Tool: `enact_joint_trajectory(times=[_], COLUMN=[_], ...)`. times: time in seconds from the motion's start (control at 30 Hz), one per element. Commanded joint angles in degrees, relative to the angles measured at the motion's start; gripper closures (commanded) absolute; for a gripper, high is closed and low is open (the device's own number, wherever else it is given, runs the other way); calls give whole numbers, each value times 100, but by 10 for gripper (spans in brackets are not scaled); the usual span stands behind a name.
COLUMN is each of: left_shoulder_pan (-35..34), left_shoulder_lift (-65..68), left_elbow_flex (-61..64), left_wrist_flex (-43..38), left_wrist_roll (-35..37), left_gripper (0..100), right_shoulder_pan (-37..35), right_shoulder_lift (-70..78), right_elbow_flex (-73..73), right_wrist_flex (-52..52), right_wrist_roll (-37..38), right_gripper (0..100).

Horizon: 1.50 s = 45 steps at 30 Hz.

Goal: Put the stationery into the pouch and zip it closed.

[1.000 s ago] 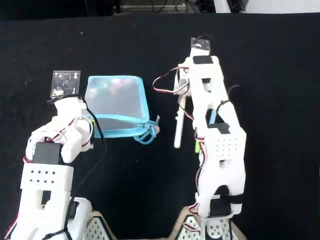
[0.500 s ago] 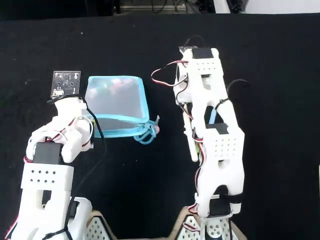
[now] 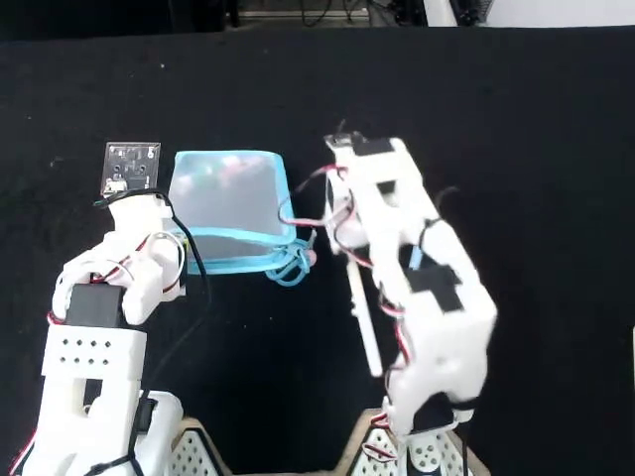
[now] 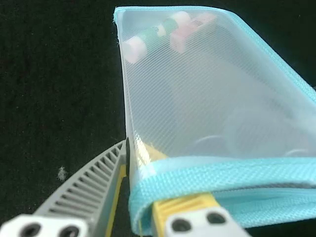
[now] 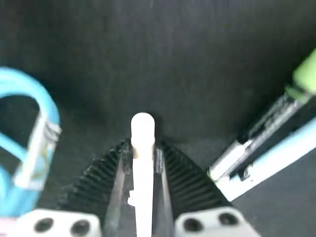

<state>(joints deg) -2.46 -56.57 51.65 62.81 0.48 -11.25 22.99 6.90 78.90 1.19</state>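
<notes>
A translucent mesh pouch (image 3: 228, 198) with a light blue zip edge lies on the black table, with several small items inside at its far end. My left gripper (image 3: 171, 243) is shut on the pouch's near left corner; in the left wrist view the pouch (image 4: 207, 98) edge sits clamped in the gripper (image 4: 132, 154). My right gripper (image 3: 345, 248) is shut on a white pen (image 3: 363, 322), just right of the blue zipper pull loop (image 3: 293, 263). The right wrist view shows the white pen (image 5: 143, 148) upright in the gripper (image 5: 143, 145), with the loop (image 5: 34, 143) to one side.
A green-capped pen (image 5: 301, 79) and a blue pen (image 5: 276, 158) lie together on the table beside the right gripper. The left arm's small camera board is left of the pouch. Black cloth covers the whole table.
The right arm has moved toward the front with the white pen, and the pen's free end now trails toward the front. The left arm and the pouch kept still.
</notes>
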Motion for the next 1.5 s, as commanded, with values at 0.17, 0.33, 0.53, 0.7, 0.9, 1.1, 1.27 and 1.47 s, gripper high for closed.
enact_joint_trajectory(times=[0.17,0.33,0.53,0.7,0.9,1.1,1.27,1.47], left_shoulder_pan=[-57,-57,-57,-57,-57,-57,-57,-57], left_shoulder_lift=[26,26,26,26,26,26,26,26], left_elbow_flex=[-48,-48,-48,-48,-48,-31,-31,-31], left_wrist_flex=[0,0,0,0,0,0,0,0], left_wrist_roll=[35,35,44,44,35,35,35,35], left_gripper=[970,970,970,970,970,970,970,970], right_shoulder_pan=[105,79,-53,-123,53,9,-176,-721], right_shoulder_lift=[-1051,-971,-963,-971,-2132,-4295,-5868,-7749], right_elbow_flex=[1525,1499,1490,1525,1525,1534,1552,1912], right_wrist_flex=[-1064,-1099,-1380,-1591,-993,-229,88,-167], right_wrist_roll=[26,53,70,70,79,527,677,642], right_gripper=[980,861,880,969,988,988,988,988])
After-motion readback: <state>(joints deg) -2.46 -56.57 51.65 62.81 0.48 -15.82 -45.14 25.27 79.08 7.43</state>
